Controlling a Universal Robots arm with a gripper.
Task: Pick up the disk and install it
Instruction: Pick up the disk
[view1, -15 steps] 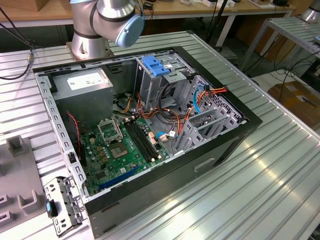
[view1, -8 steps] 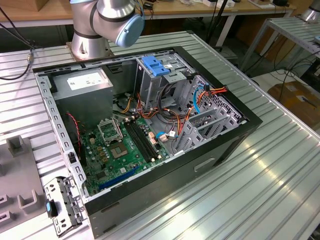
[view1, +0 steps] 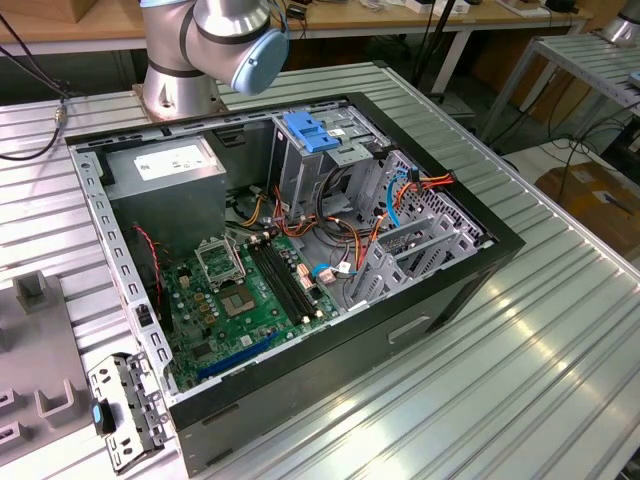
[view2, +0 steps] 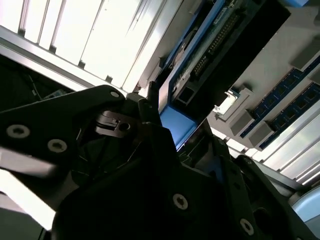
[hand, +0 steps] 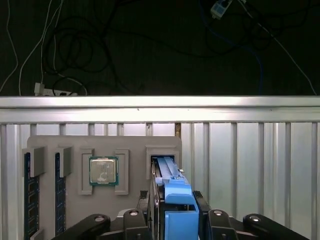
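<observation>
- Blue plastic fills the gap between my fingers (hand: 200, 205): my gripper (hand: 176, 205) is about half open around the whole thickness of the disk (hand: 172, 172) and its carrier, one black finger pressed to each side.
- Seen in the first wrist view, the disk stands on edge in a slot of a grey fixture tray (hand: 132, 150), and it has not been lifted clear of it.
- Seen in the second wrist view, the blue carrier (view2: 176, 125) shows between my dark finger links, with the drive's connector edge (view2: 215, 42) running on past them.
- Two holders share the tray with the disk. The one just beside its slot cradles a square processor chip (hand: 103, 170). The one further along holds two memory sticks (hand: 31, 195) lying in parallel channels.
- Ribbed aluminium table (hand: 250, 165) carries the tray. Beyond its edge, loose cables (hand: 75, 50) lie on a dark floor.
- Pictured in the exterior view, an open computer case (view1: 440, 290) lies on the same ribbed surface, with its green motherboard (view1: 250, 290) exposed.
- A blue latch (view1: 308, 133) tops the metal drive cage (view1: 290, 175) inside the case.
- My arm's base (view1: 175, 85) rises from the table just behind the case.
</observation>
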